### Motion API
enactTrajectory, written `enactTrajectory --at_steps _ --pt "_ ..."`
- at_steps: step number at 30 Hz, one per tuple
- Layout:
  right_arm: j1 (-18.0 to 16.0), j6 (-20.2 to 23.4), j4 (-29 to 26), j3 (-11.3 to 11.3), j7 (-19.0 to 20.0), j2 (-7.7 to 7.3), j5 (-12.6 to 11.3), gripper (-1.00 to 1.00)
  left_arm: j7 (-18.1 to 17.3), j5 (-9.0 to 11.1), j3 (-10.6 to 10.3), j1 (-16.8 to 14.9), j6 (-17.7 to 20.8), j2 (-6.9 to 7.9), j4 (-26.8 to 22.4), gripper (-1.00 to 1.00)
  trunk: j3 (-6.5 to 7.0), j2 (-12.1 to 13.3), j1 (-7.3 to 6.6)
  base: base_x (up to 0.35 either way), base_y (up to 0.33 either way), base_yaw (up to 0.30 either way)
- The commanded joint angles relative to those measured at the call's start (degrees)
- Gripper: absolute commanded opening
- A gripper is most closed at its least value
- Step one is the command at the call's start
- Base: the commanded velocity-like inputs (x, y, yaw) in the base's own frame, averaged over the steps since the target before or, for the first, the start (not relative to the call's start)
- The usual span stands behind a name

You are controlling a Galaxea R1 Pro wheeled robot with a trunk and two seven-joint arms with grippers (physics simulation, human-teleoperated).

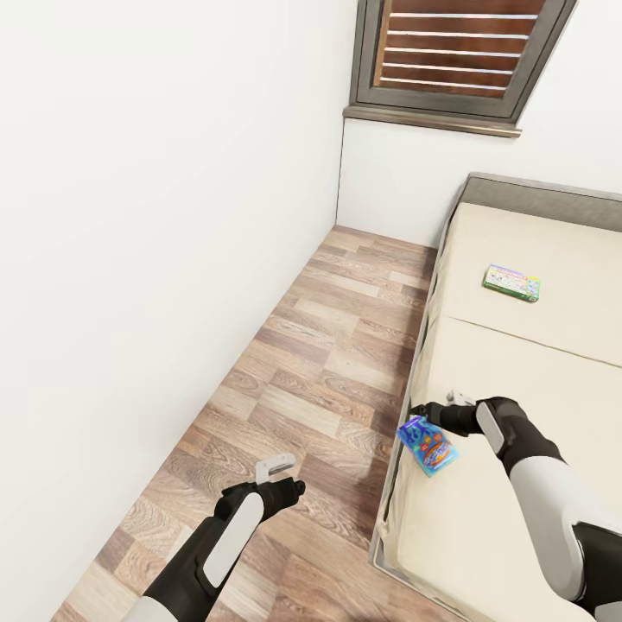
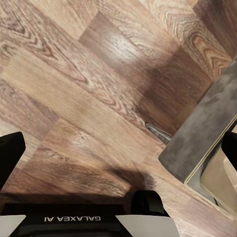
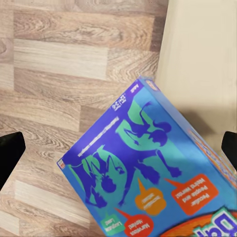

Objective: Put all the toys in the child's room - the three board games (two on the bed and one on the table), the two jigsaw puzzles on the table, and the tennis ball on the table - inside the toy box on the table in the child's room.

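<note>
A small blue board game [image 1: 428, 446] sits tilted across the left edge of the bed [image 1: 536, 363], one corner out over the floor. My right gripper [image 1: 425, 413] is just above it. In the right wrist view its black fingers [image 3: 10, 153] stand wide apart at either side of the blue box [image 3: 148, 182], so it is open. A green board game [image 1: 511, 282] lies flat farther up the bed. My left gripper [image 1: 289, 484] hangs open over the wood floor [image 2: 89, 98] beside the bed's dark grey frame [image 2: 202, 133], with nothing in it.
A white wall [image 1: 155, 216] runs close along the left, leaving a narrow strip of plank floor [image 1: 337, 345] between it and the bed. A dark-framed window [image 1: 458, 60] sits in the far wall.
</note>
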Motion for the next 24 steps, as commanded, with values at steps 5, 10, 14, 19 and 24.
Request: enactTrajectory --at_steps 5,10,14,19,24 --pt "0.26 0.11 -1.66 -0.15 -0.05 -0.81 -0.51 1.0 0.57 0.62 -0.1 -0.04 0.04 -0.02 -0.02 1.0 -0.04 -0.02 0.0 0.0 0.0 0.0" --pt "1.1 -0.02 -5.06 -0.15 1.07 -1.92 -0.73 1.0 0.57 0.64 -0.13 -0.05 -0.01 -0.06 0.13 1.0 -0.04 -0.02 0.0 0.0 0.0 0.0" --pt "2.59 -0.07 -8.41 -0.3 3.1 -2.71 -0.91 1.0 0.57 0.69 -0.12 -0.08 -0.05 -0.1 0.22 1.0 -0.04 -0.02 0.0 0.0 0.0 0.0" --pt "6.24 -0.11 -15.52 -1.7 7.66 -3.99 -1.09 1.0 0.56 0.75 -0.15 -0.11 -0.22 -0.13 0.29 1.0 -0.04 -0.02 0.0 0.0 0.0 0.0" --pt "10.55 -0.09 -24.14 -5.15 12.27 -4.86 -1.17 1.0 0.24 0.78 -0.26 -0.11 -0.75 -0.21 0.35 1.0 -0.04 -0.02 0.0 0.0 0.0 0.0"
